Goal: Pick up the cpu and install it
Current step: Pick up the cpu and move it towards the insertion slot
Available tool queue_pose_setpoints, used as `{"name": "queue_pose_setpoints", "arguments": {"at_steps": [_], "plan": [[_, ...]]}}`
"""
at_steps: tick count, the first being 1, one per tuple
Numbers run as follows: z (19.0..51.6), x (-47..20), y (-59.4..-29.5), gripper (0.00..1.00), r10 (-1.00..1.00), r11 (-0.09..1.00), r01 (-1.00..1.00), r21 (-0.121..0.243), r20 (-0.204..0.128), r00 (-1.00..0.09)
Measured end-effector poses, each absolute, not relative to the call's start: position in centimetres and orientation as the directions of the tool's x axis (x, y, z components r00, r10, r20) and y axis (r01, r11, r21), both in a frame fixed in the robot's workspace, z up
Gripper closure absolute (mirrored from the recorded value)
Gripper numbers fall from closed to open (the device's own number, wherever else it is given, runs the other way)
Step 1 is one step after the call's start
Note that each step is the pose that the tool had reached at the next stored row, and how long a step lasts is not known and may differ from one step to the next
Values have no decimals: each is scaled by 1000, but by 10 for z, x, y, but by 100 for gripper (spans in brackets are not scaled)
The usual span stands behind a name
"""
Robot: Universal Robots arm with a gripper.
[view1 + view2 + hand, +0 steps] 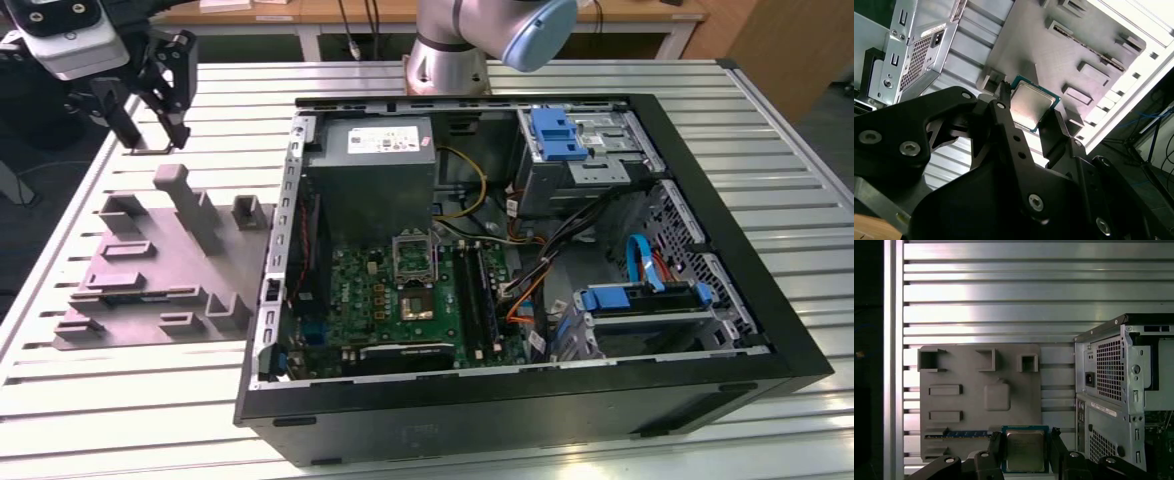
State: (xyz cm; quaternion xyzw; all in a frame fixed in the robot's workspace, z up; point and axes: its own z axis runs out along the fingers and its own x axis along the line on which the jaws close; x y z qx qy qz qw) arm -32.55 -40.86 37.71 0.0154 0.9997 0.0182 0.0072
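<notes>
- Black fingers [996,446] of the gripper [1025,437] pinch the cpu [1025,451] by two opposite edges — flat between them, as I read it.
- It hangs near the grey tray [147,260] — motherboard [360,290] lies well apart, toward the exterior view's right.

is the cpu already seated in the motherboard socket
No, in the first wrist view the cpu is clamped in the gripper, outside the computer case.

Cpu [1025,450], small thin square chip, silvery-grey metal top with a narrow green-edged rim, gripped at two opposite edges by the black gripper [1026,439], held in the air over the grey moulded tray [979,395], metal top facing both wrist views.
</notes>
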Motion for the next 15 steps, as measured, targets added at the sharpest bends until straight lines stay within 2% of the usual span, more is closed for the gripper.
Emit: {"name": "queue_pose_setpoints", "arguments": {"at_steps": [15], "plan": [[377, -322, -409, 53, 31, 999, 31, 37, -14, -999]]}}
